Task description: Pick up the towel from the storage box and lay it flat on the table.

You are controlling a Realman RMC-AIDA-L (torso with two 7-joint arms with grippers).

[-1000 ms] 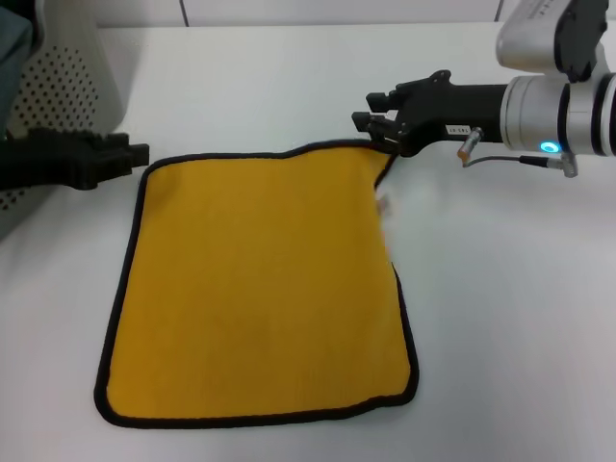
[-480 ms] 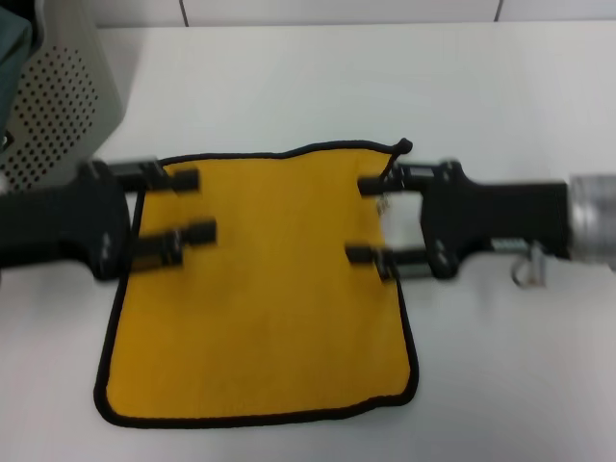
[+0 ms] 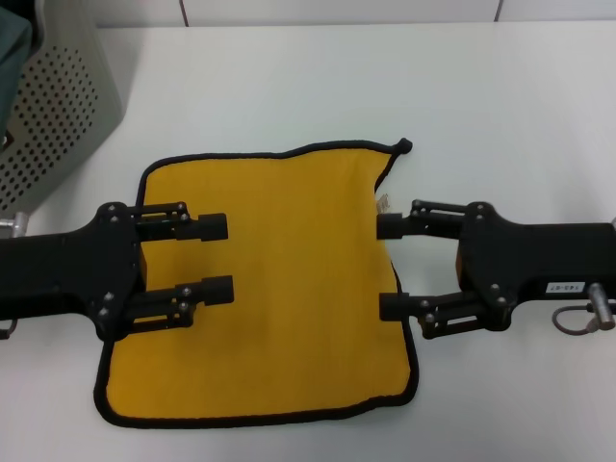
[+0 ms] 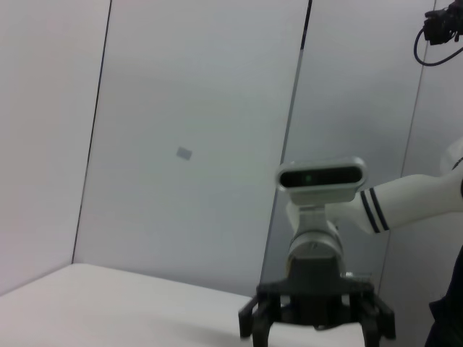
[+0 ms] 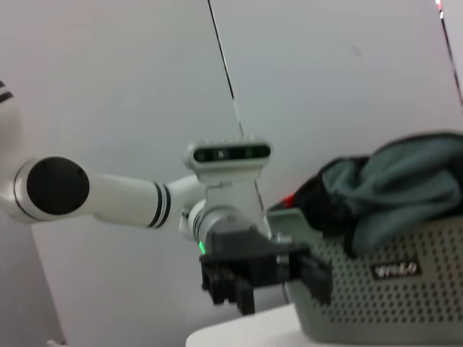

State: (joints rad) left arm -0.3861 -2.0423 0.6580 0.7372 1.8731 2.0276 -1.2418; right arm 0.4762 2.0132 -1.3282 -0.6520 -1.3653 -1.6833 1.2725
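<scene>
The mustard-yellow towel (image 3: 279, 298) with black edging lies spread flat on the white table (image 3: 481, 96), its corner loop at the far right corner. My left gripper (image 3: 219, 258) is open and empty over the towel's left part, fingers pointing right. My right gripper (image 3: 388, 267) is open and empty at the towel's right edge, fingers pointing left. The two grippers face each other. The grey perforated storage box (image 3: 58, 106) stands at the far left; it also shows in the right wrist view (image 5: 391, 296).
A grey-green cloth (image 5: 398, 199) is heaped in the storage box. The left wrist view shows the right arm's gripper (image 4: 316, 322) farther off; the right wrist view shows the left arm's gripper (image 5: 253, 278). Bare tabletop lies to the right and behind the towel.
Both grippers have left the towel's far corners, opened, and moved toward the near side over the towel's left and right edges. The towel stays flat.
</scene>
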